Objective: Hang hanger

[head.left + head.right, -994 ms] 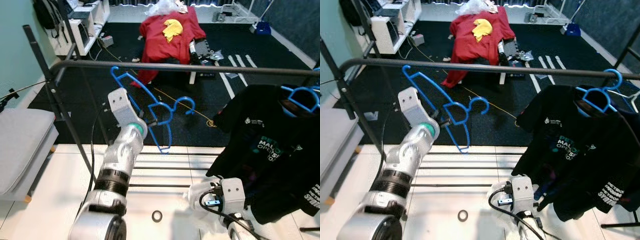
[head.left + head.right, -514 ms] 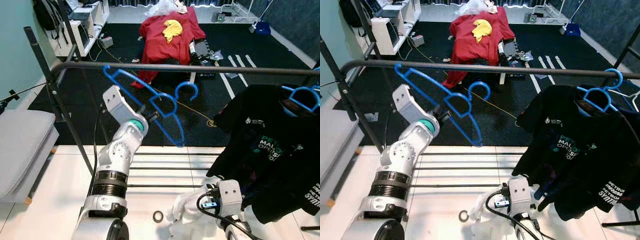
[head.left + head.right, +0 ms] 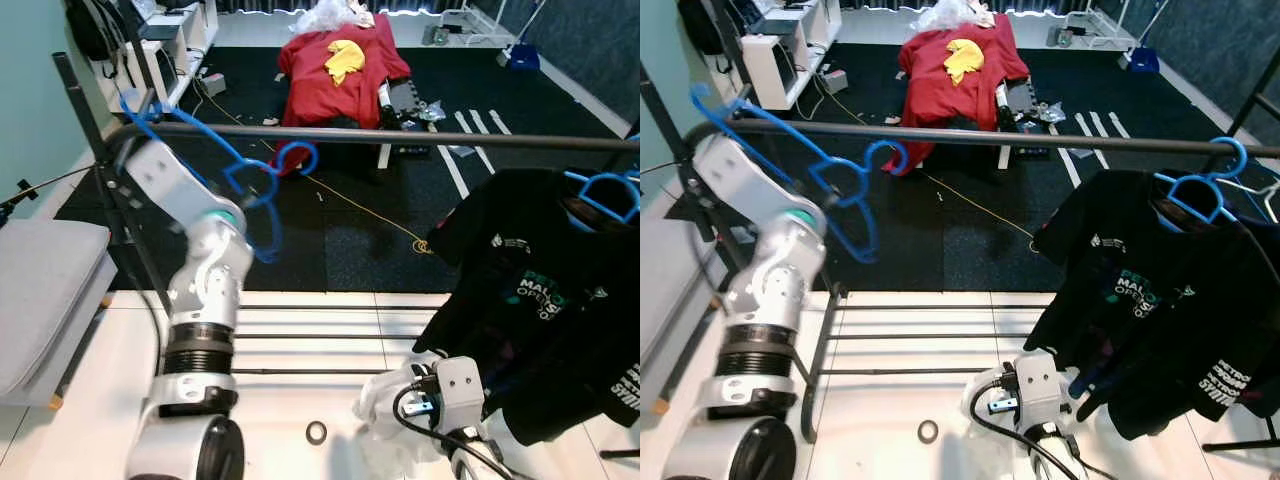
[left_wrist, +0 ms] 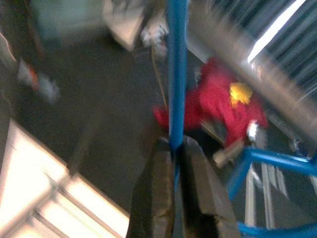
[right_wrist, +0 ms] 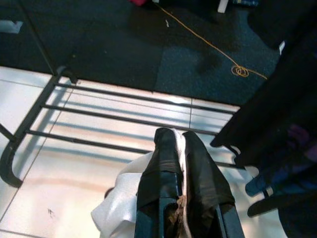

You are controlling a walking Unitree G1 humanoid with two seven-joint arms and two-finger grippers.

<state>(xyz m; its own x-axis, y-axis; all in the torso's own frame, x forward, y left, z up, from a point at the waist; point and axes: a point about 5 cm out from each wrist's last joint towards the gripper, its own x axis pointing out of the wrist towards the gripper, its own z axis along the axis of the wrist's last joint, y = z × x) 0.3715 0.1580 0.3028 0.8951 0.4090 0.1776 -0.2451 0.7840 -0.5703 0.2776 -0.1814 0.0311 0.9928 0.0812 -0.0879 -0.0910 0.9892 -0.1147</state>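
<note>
While the left gripper (image 4: 174, 148) is clamping the blue hanger (image 3: 225, 150) up by the rail (image 3: 400, 136), hook just beside it, next it's needing to drop the hook over; right gripper (image 5: 177, 144) is pinching white cloth (image 5: 116, 206)

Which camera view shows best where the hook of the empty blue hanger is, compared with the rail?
The left eye view: the empty blue hanger is whole there, its hook just under the rail, apparently not over it. The right eye view shows the same. The left wrist view, blurred, shows the left gripper clamped on one bar.

fingers (image 4: 190, 188) clamp blue hanger (image 4: 176, 74) | grey rail (image 4: 247, 74) beside | red cloth (image 4: 218, 106) beyond
</note>
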